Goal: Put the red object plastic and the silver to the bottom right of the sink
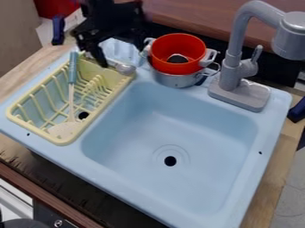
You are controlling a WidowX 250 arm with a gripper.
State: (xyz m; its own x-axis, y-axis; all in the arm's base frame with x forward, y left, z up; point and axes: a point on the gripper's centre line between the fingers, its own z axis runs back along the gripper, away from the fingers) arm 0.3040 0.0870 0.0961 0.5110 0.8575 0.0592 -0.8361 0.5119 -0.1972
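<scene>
My arm point(116, 13) comes in from the far edge, a bit L of ctr, all blk. My gripper point(97, 54) hangs below it, far L of the scene, tilted, w/ its lowest tip pointing down & slightly R, twd the near side. Upper body's dark, so detail's hard to see.

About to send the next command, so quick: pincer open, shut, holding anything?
Pincer: cannot be told, neither open or shut nor whether it holds anything; it's over the yellow rack's far end.

Soft, fairly bright light leaves gentle shading inside the blue sink point(208, 171).
</scene>
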